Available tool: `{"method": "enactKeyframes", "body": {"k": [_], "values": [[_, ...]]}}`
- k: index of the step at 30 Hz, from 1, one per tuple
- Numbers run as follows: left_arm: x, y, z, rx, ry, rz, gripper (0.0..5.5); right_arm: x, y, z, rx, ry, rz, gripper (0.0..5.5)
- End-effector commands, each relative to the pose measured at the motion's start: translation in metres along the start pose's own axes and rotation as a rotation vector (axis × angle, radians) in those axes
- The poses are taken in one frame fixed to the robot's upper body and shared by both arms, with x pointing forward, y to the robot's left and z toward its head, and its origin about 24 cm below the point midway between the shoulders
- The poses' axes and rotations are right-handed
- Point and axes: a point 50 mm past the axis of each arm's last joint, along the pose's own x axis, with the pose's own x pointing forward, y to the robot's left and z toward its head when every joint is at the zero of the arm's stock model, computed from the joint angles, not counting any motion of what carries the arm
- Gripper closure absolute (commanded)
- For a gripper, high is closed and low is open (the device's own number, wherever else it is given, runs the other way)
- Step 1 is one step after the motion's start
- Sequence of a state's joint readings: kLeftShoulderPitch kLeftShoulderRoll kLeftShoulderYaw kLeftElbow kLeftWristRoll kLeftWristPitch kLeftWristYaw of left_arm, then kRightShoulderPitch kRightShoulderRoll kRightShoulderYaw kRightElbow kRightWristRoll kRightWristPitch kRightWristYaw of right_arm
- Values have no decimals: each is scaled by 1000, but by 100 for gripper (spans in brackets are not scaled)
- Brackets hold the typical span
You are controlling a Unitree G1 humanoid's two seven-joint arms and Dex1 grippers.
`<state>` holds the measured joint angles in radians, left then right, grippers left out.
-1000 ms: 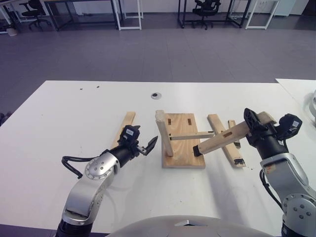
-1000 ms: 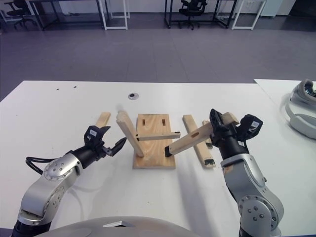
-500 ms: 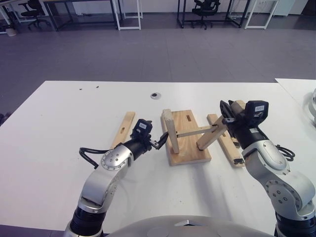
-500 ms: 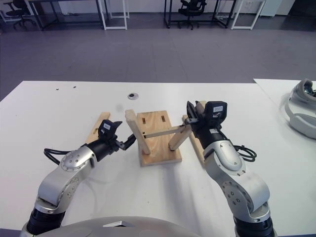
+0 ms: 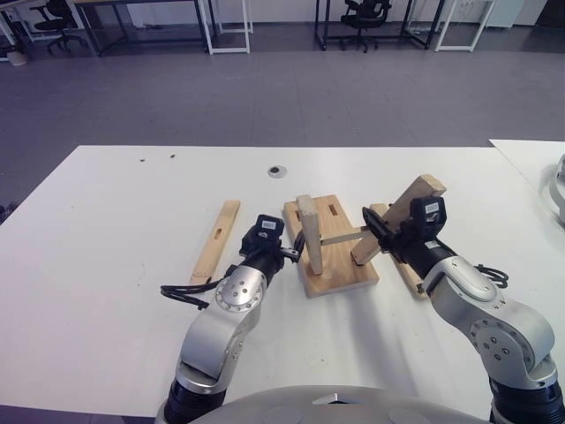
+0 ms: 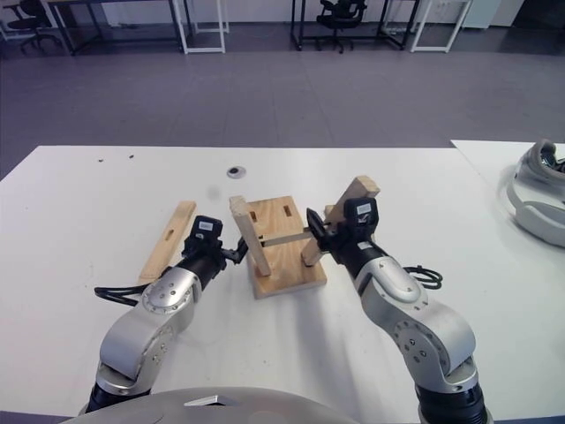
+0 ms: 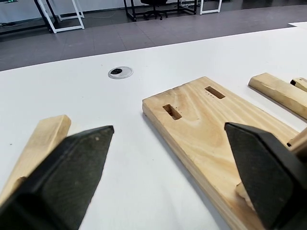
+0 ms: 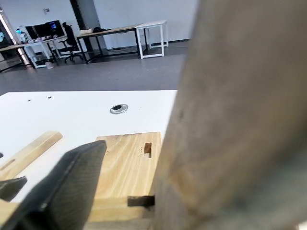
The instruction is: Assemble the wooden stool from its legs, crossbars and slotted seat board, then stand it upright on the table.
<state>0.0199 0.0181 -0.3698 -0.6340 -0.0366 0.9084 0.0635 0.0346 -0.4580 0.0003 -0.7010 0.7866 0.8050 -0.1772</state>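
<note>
On the table (image 5: pixel 106 221), the head view shows me the seat board (image 5: pixel 342 267) lying flat, one leg (image 5: pixel 308 231) standing on it, a crossbar (image 5: pixel 340 236) joining it to a second leg (image 5: pixel 422 190) beside my open right gripper (image 5: pixel 380 235). Left wrist: my left gripper (image 7: pixel 169 128) has its fingers (image 7: pixel 72 163) spread wide beside the board. Right wrist: that released leg looms close.

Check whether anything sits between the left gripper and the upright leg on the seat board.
Nothing visible does. The open left gripper is right beside the upright leg at the edge of the seat board; the right gripper is open beside the tilted leg on its other side.
</note>
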Motion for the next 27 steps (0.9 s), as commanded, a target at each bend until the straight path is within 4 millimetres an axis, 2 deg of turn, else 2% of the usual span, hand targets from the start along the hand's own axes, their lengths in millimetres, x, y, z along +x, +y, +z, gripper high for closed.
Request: {"method": "enactKeyframes", "body": {"k": [1, 2, 6, 11, 13, 15, 18, 20, 22, 24, 25, 27], "values": [[4, -22, 18, -35, -70, -71, 123, -2, 25, -24, -46, 190, 215, 158], [5, -26, 24, -46, -90, -79, 123, -3, 28, -24, -71, 197, 242, 137], [8, -30, 32, -71, -115, -75, 123, -4, 32, -23, -126, 199, 294, 137], [0, -9, 34, -27, -154, -13, 123, -2, 11, -16, -65, 113, 200, 137], [-4, 15, 35, 16, -179, 26, 123, -5, -6, -12, -55, 82, 171, 137], [-10, 44, 29, 71, -170, 55, 123, -15, -22, -10, -77, 75, 208, 137], [-17, 79, 10, 129, -63, -21, 123, -42, -41, -17, -90, 141, 331, 137], [-16, 93, -3, 171, 18, -84, 123, -52, -51, -27, -138, 220, 399, 137], [-9, 96, -10, 176, 53, -190, 123, -41, -69, -34, -189, 218, 340, 137], [3, 98, -17, 192, 85, -268, 123, -14, -83, -40, -222, 183, 269, 137], [10, 98, -19, 213, 109, -324, 123, 3, -84, -50, -281, 210, 270, 137], [24, 96, -22, 274, 159, -421, 123, 24, -79, -69, -440, 289, 331, 137]]}}
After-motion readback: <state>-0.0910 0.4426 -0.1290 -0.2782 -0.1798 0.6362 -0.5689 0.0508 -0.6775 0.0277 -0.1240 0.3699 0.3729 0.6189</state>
